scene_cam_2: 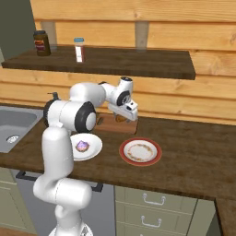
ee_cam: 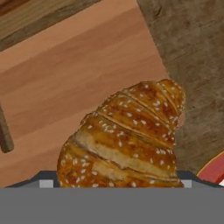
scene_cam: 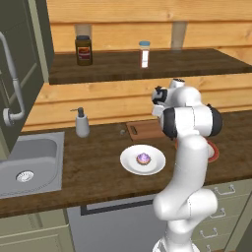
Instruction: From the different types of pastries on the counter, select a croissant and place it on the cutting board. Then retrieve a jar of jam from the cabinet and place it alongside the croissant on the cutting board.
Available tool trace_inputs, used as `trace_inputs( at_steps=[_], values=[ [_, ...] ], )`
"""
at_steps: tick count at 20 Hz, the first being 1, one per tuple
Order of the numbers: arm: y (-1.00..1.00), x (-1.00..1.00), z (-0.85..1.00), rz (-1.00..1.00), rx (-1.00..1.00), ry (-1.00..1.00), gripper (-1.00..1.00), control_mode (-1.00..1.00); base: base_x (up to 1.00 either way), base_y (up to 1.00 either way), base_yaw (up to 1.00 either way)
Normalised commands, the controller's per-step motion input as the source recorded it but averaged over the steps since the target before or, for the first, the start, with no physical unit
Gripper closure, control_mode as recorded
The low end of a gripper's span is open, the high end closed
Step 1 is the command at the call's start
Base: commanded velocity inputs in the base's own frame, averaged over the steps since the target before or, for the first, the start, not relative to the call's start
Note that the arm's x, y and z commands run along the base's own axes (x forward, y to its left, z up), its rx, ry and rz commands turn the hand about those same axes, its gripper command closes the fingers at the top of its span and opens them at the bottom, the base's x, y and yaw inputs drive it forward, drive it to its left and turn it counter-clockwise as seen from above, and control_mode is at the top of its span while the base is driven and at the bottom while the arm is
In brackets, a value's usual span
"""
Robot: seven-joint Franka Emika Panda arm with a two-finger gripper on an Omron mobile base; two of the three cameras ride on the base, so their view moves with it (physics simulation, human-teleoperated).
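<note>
The croissant (ee_cam: 127, 135), golden-brown, ridged and dotted with pale seeds, is held between the gripper's fingers above the cutting board (ee_cam: 65, 83), one tip pointing toward 1 o'clock in the hand view, near the board's edge. The flat reddish-brown board rests on the dark wood-grain desk (scene_cam: 93, 167). The purple-frosted cupcake (scene_cam: 143, 158) sits at the board's 6 o'clock.

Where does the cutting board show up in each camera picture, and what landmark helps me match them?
Left base view: cutting board sits mid-frame on the counter against the wall, partly behind the arm.
Right base view: its front strip shows left of centre, under the hand.
Hand view: it spans the upper left, beneath the croissant.
Shared landmark: the red-rimmed plate, beside the board.
</note>
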Motion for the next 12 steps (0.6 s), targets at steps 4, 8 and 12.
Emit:
trace_inputs(
  at_steps=[4, 8, 12],
  values=[
    [0.57, 0.01, 0.00, 0.16, -0.04, -0.05, 1.00, -1.00, 0.00, 0.00, 0.00],
    [0.58, 0.00, 0.00, 0.18, -0.06, -0.10, 1.00, -1.00, 0.00, 0.00, 0.00],
    [0.65, 0.09, 0.00, 0.18, -0.08, -0.13, 1.00, -1.00, 0.00, 0.00, 0.00]
  ],
)
